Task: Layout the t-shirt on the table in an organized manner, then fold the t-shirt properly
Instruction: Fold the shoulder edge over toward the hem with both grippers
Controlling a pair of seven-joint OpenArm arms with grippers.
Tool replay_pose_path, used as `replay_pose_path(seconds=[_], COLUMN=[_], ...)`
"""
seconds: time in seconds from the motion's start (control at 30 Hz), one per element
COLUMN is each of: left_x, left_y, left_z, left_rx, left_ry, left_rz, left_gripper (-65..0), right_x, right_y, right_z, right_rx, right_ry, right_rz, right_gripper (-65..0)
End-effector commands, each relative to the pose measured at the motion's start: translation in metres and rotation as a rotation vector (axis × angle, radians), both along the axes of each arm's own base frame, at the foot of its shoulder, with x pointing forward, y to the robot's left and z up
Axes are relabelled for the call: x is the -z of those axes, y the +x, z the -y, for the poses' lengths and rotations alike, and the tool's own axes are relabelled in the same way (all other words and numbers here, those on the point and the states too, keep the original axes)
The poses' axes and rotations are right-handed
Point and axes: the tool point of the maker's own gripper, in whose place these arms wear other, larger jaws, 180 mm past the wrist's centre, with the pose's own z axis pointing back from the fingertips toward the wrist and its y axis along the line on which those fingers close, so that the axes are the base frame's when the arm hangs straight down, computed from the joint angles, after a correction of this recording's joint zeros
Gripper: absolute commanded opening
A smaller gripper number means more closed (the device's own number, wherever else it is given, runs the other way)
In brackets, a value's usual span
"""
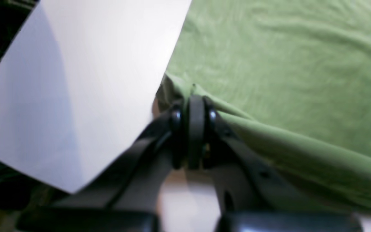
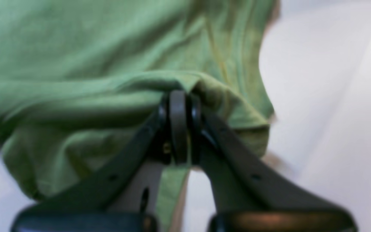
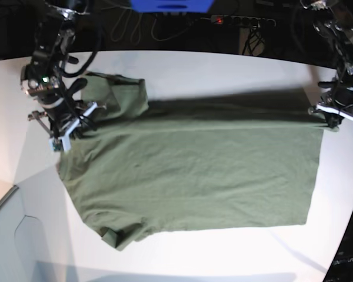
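Observation:
The olive-green t-shirt (image 3: 194, 170) lies spread over the white table (image 3: 223, 70), sleeves toward the left and hem toward the right. Its far edge is held up taut between the two arms and casts a shadow on the table. My left gripper (image 3: 329, 120) is at the right and shut on the hem corner. In the left wrist view the left gripper (image 1: 193, 96) pinches a bunched fold of the t-shirt (image 1: 285, 64). My right gripper (image 3: 76, 126) is at the left, by the shoulder. In the right wrist view the right gripper (image 2: 179, 93) is shut on the t-shirt (image 2: 76, 48).
Bare table (image 1: 76, 80) shows beside the left gripper, with its edge and the dark floor beyond. A power strip (image 3: 241, 20) and cables lie behind the table. A blue object (image 3: 170, 4) sits at the back centre. White tabletop (image 2: 317, 96) shows to the left of the right gripper.

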Motion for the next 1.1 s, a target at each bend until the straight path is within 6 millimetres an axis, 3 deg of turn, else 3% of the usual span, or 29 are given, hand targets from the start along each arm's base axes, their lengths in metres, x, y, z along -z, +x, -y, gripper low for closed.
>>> replay_pose_path(seconds=[0.0,0.3,0.57,0.8,1.07], left_x=[-0.018,0.002,0.002,-0.002,0.011], left_y=[0.013,0.037,0.058,0.075,0.089], left_z=[-0.004,-0.006,-0.005,-0.003,0.0], left_rx=[0.003,-0.025,-0.03,-0.031,-0.047], left_ry=[0.024,-0.059,-0.089,-0.112,-0.171], left_rz=[0.066,0.063,0.085,0.108,0.097], left_gripper=[-64.9,-64.9,-64.9,-64.7,-64.5], right_x=[-0.014,-0.013,-0.011,-0.009,-0.007], right_y=[0.014,0.051,0.072,0.08,0.083], right_z=[0.003,0.006,0.007,0.004,0.002], right_rx=[-0.016,-0.02,-0.024,-0.026,-0.029], right_ry=[-0.006,0.019,0.039,0.056,0.065], right_rz=[0.056,0.069,0.069,0.064,0.059], right_gripper=[-65.0,-65.0,-65.0,-65.0,-65.0])
